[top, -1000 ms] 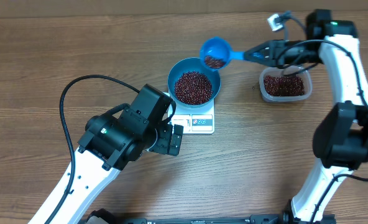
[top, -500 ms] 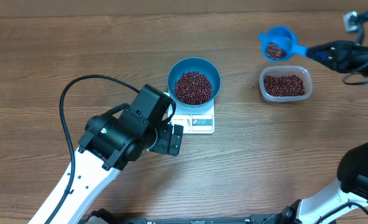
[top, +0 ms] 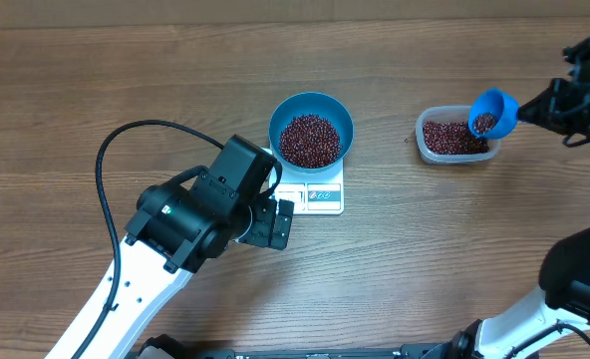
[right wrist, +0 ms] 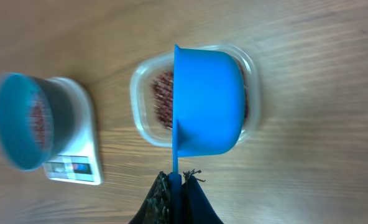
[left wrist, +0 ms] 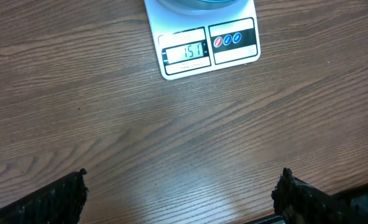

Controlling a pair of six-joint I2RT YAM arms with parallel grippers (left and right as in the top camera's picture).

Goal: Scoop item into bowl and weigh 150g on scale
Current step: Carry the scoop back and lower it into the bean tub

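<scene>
While the right end effector [right wrist: 174, 185], pinched tight on the handle of the scoop [top: 492, 112], tips it over the right-hand tub [top: 422, 131], pour slowly inside its rim, leaving the bowl [top: 275, 127] of beans [top: 309, 140] on the centre scale [top: 322, 197] reading 151, with the left end effector [left wrist: 181, 186] wide, empty.

The figure 151 is shown in the display window [left wrist: 185, 52] of the scale [left wrist: 202, 40]. The round signs on the buttons [left wrist: 227, 40] beside it are too small to be read.

1. You're working on a wooden table [top: 126, 80].
2. The scale [top: 320, 194] lies on it just ahead of your left gripper [top: 273, 224].
3. The clear tub [top: 421, 135] sits just ahead of your right gripper [top: 549, 105].
</scene>
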